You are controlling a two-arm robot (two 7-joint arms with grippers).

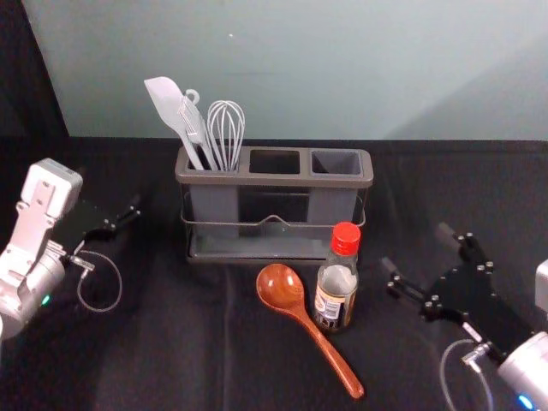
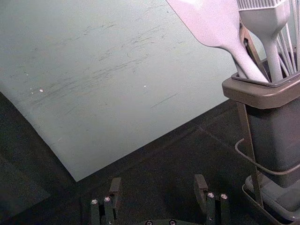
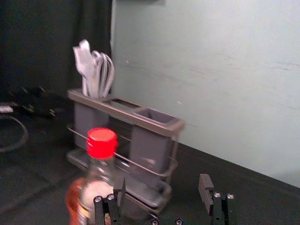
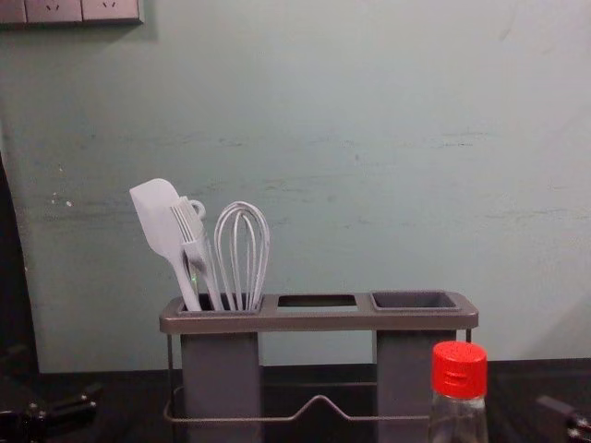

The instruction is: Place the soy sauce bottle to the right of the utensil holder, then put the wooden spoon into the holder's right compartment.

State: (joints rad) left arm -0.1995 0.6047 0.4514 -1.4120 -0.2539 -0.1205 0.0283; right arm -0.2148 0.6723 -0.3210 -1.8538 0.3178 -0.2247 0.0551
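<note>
Glossy wooden spoon (image 1: pixel 282 289) and apparently glass bottle (image 1: pixel 337 282) separate wide left pincer (image 1: pixel 121 217) from wide right pincer (image 1: pixel 416 249).

Before you, the dark desk (image 1: pixel 188 347) carries the utensil holder (image 1: pixel 274 180); in front of its right part stands the soy sauce bottle (image 1: pixel 336 291), the wooden spoon (image 1: pixel 313 330) lying just beside it.

Spatula (image 1: pixel 163 96), brush (image 4: pixel 195 242) and whisk (image 1: pixel 227 128) standing in left compartment (image 1: pixel 214 205) of holder (image 1: pixel 274 179), bottle (image 1: pixel 337 287) standing before its right part, spoon (image 1: pixel 282 288) lying at bottle's left and near side
</note>
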